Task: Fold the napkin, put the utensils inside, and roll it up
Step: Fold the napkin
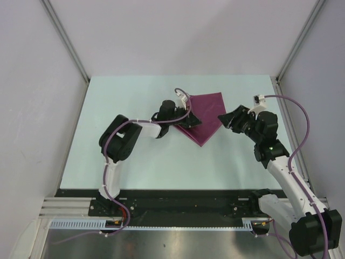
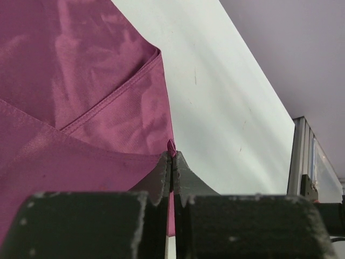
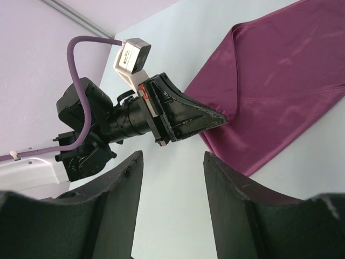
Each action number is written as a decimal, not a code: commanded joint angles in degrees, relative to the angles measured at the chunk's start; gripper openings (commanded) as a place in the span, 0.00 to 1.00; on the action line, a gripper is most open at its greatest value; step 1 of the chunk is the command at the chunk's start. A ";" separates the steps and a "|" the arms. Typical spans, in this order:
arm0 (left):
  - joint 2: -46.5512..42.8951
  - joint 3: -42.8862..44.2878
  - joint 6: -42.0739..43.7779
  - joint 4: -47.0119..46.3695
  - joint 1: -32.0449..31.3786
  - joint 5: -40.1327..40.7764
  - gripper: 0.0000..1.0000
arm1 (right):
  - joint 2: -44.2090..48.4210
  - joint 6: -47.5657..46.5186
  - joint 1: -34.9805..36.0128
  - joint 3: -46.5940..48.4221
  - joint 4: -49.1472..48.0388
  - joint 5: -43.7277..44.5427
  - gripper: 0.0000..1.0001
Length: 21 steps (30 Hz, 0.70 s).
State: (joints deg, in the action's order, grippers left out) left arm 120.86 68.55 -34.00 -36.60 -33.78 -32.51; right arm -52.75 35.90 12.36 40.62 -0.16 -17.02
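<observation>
Left jaws together, right jaws apart

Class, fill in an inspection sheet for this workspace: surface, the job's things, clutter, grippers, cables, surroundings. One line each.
Surface: pale table, flat, with a few faint marks.
Job's things: plum napkin lies partly folded, one layer over another; utensils: nothing seen.
Clutter: nothing seen.
Grippers: left gripper shut, pinching an edge of the napkin; right gripper open, holding nothing, beside the cloth's right corner.
Cables: purple cables run along both arms.
Surroundings: white walls with metal frame posts at the corners.
</observation>
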 commanded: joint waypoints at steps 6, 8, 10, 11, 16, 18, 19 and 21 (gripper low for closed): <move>0.61 -1.32 7.45 2.32 -2.96 -2.38 0.00 | 1.34 -0.74 -0.49 -0.72 -0.28 -0.21 0.54; 0.61 -1.40 8.15 3.02 -3.22 -2.21 0.00 | 1.34 -0.83 -0.41 -0.72 -0.28 -0.21 0.54; 0.43 -1.93 8.60 3.38 -3.57 -2.38 0.00 | 1.42 -0.83 -0.49 -0.72 -0.19 -0.30 0.54; 0.34 -2.19 8.86 3.38 -3.66 -2.29 0.01 | 1.34 -0.66 -0.49 -0.63 -0.10 -0.21 0.54; 0.08 -3.95 9.65 3.47 -4.45 -2.03 0.00 | 1.07 -0.57 -0.49 -0.98 -0.45 -0.21 0.54; 0.08 -4.39 9.74 3.46 -4.63 -2.12 0.00 | 0.98 -0.31 -0.49 -1.07 -0.63 -0.39 0.54; 0.34 -4.39 9.74 3.46 -4.80 -1.94 0.00 | 0.98 -0.30 -0.49 -1.16 -0.80 -0.39 0.54; 0.52 -4.57 9.83 3.46 -5.07 -1.94 0.00 | 0.81 -0.22 -0.49 -1.16 -0.80 -0.39 0.54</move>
State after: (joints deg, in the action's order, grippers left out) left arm 121.10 64.42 -26.35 -31.97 -37.89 -33.43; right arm -52.53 35.92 12.14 39.81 0.19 -17.02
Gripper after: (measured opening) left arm 0.008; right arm 0.541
